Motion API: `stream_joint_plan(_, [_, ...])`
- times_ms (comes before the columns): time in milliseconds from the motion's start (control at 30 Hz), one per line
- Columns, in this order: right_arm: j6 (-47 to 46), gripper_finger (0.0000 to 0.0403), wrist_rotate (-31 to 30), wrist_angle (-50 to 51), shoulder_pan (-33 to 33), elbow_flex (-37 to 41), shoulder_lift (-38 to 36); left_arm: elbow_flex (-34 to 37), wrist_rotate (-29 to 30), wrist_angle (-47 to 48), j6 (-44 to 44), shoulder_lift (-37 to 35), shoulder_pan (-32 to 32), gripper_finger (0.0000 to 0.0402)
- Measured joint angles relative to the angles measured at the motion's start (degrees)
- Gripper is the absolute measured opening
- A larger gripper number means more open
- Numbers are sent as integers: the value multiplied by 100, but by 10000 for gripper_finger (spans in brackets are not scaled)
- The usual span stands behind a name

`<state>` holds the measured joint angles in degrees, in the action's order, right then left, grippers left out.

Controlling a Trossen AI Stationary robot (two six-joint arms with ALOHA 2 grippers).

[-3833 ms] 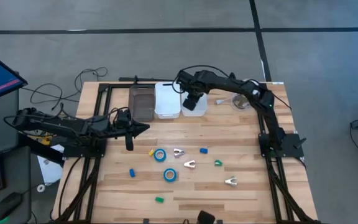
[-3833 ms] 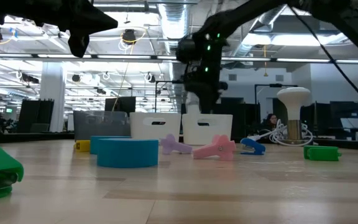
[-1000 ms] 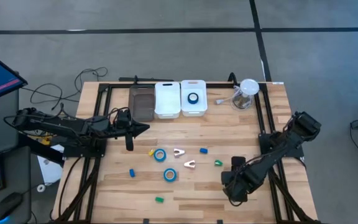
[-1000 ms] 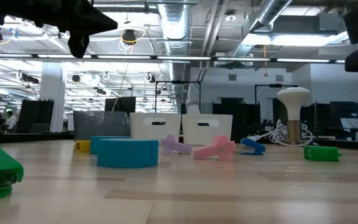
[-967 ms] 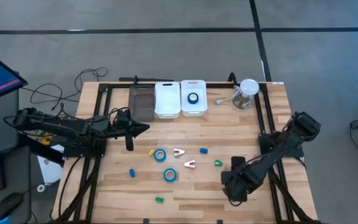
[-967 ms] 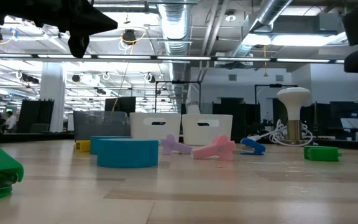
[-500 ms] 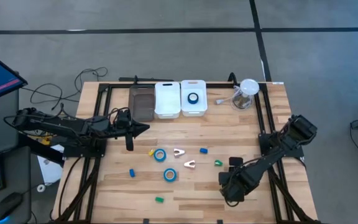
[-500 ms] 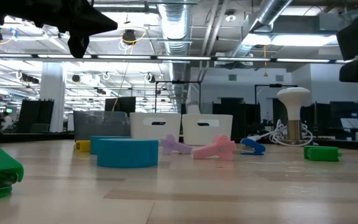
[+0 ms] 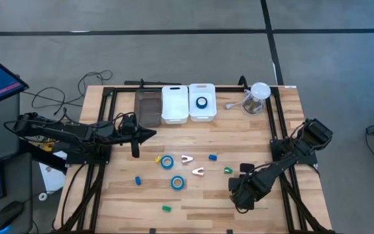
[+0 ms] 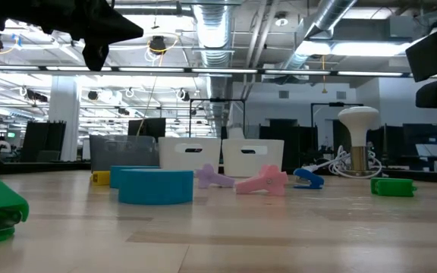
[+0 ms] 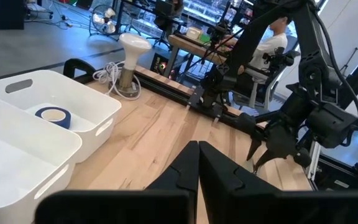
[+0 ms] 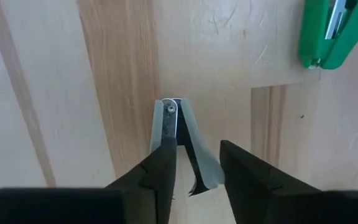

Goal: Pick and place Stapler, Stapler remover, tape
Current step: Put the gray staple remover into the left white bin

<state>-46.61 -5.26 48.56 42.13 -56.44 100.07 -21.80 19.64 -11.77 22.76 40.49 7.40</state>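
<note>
Right hand [image 12: 194, 171] part-open, fingers straddling staple remover [image 12: 185, 146] on table.

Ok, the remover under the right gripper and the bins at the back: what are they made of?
Staple remover: pale wings, probably plastic, with a shiny metal-looking rivet at the hinge. Right gripper straddles it. Bins: two with glossy white moulded walls and handle cutouts, one dark and see-through, all likely plastic.

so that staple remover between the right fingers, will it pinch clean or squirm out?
The staple remover lies flat on the table between the right gripper's fingers, so it probably won't roll. Its two arms splay from a rivet, so it likely squeezes together springily. The pale, smooth arms look slippery and light; it may twist or skid.
</note>
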Motion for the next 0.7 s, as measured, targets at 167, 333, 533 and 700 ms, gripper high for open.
stream_joint_plan(167, [7, 57, 94, 18, -42, 17, 3, 0, 0, 0, 0, 1, -1, 3])
stream_joint_plan(333, [4, 10, 81, 23, -15, 38, -167, 0, 0, 2, 0, 0, -2, 3])
stream_joint_plan(533, [-50, 2, -247, 250, -128, 85, -595, 0, 0, 11, 0, 0, -2, 3])
stream_joint_plan(700, [-190, 0, -517, 367, -335, 66, -1070, 0, 0, 20, 0, 0, 0, 3])
